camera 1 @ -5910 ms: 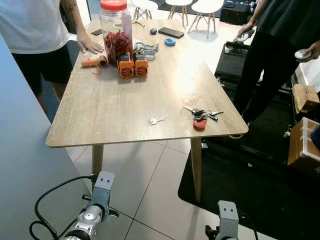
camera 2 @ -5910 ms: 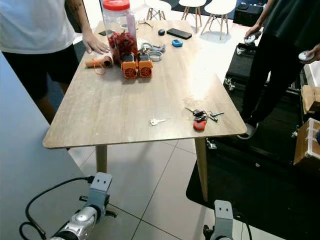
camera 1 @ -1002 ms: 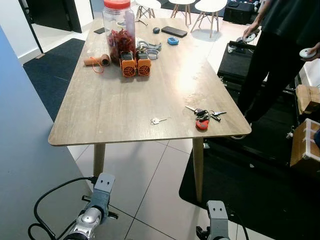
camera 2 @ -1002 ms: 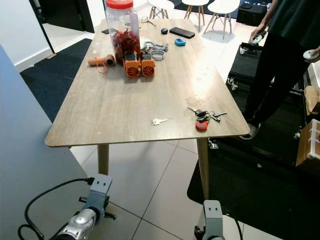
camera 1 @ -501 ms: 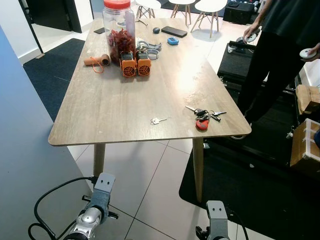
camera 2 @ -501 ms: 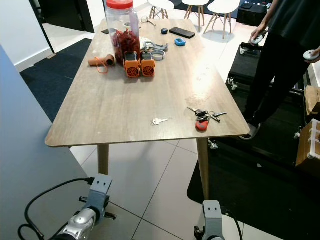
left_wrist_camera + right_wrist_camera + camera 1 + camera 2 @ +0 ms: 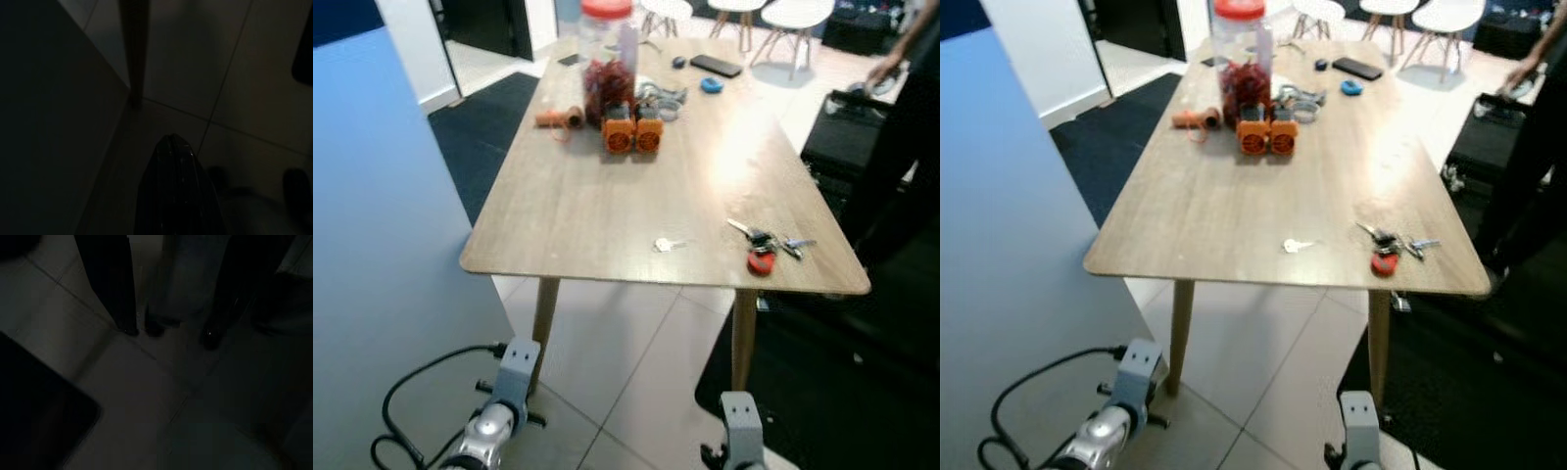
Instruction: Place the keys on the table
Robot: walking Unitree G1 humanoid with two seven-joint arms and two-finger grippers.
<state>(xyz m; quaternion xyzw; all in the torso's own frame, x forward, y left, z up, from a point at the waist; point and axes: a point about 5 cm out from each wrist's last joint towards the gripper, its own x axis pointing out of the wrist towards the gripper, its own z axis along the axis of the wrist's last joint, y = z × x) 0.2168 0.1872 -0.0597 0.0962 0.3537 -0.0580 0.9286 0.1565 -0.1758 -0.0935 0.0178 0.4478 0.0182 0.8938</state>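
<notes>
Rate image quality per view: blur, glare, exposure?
Left and right eye views: soft motion blur overall, with window glare washing out the far table top; keys remain recognisable. Left wrist view: very dark, the left gripper barely discernible over floor tiles. Right wrist view: underexposed and blurred.

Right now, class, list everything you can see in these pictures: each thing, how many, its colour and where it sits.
Table: one, light wood, on tiled floor.
Jar: one, clear, red lid, far end.
Orange blocks: two, before the jar.
Spool: one, tan, left of jar.
Key bunch: one, red tag, near right corner.
Single key: one, silver, near edge.
Phone: one, black, far end.
Chairs: white, beyond table.
Person: one, dark clothes, right.
Left arm, right arm: silver, hanging low.
</notes>
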